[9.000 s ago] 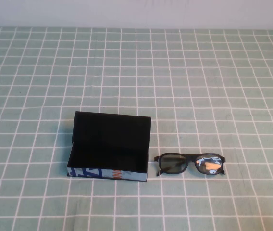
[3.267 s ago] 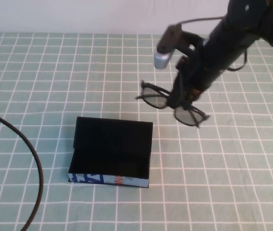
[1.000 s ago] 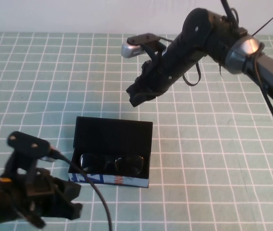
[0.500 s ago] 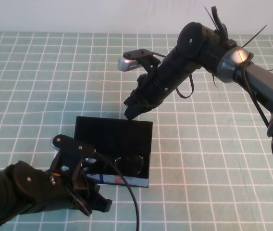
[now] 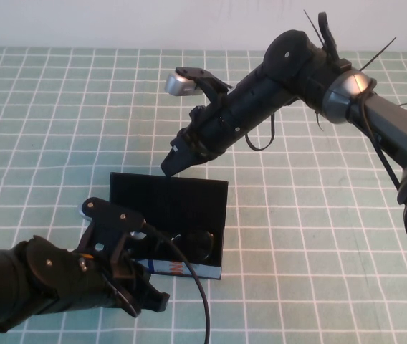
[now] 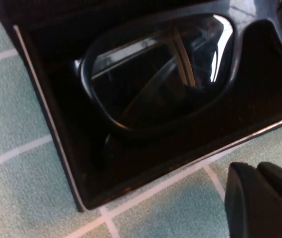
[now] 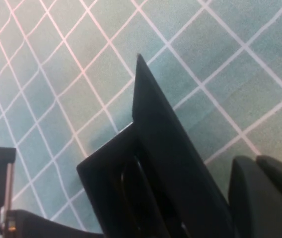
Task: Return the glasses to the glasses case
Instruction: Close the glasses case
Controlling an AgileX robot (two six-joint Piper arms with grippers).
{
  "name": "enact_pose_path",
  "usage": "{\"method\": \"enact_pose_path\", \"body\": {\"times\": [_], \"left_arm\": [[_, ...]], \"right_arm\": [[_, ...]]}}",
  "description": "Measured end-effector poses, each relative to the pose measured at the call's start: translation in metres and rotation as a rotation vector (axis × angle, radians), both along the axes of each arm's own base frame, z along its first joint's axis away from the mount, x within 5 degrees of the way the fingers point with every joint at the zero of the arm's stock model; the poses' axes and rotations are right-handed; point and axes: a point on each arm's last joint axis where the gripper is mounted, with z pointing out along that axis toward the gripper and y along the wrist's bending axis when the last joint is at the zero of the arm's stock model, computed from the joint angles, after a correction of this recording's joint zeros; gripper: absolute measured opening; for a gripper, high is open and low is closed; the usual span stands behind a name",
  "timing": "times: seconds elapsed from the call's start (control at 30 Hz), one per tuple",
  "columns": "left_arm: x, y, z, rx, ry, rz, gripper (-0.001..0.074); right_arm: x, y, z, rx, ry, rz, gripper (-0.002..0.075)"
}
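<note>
The glasses case [image 5: 168,197] stands open on the green checked cloth, its lid upright at the back. The black glasses [image 5: 193,245] lie inside it. In the left wrist view one dark lens [image 6: 161,84] fills the case [image 6: 51,134]. My left gripper [image 5: 153,301] is shut and empty, low on the cloth just in front of the case's patterned front side; it also shows in the left wrist view [image 6: 257,171]. My right gripper [image 5: 169,167] is shut and empty, at the far side of the lid's top edge. The right wrist view shows it [image 7: 255,166] beside the lid [image 7: 171,144].
The left arm's black cable [image 5: 189,276] loops over the case's front side and down to the cloth's near edge. The right arm [image 5: 297,64] reaches in from the back right. Green checked cloth [image 5: 318,236] lies open to the right of the case.
The right gripper has moved left, to just behind the lid's top edge. The left arm has come in from the lower left to the case's front. The glasses have gone from the cloth into the case.
</note>
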Motion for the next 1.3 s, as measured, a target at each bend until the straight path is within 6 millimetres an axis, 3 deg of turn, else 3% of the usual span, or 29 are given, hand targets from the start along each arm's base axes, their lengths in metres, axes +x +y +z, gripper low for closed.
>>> {"method": "enact_pose_path", "body": {"times": [0.63, 0.93, 1.3], "left_arm": [[0.000, 0.000, 0.000, -0.002, -0.001, 0.007, -0.0001], [0.000, 0.000, 0.000, -0.003, -0.001, 0.008, -0.0001], [-0.002, -0.001, -0.001, 0.026, -0.004, -0.074, -0.0001]], "right_arm": [[-0.009, 0.009, 0.000, -0.001, 0.050, -0.011, -0.0011], [-0.032, 0.016, -0.028, -0.060, 0.165, 0.017, -0.0011], [-0.039, 0.018, -0.040, -0.097, 0.189, 0.029, -0.0011]]}}
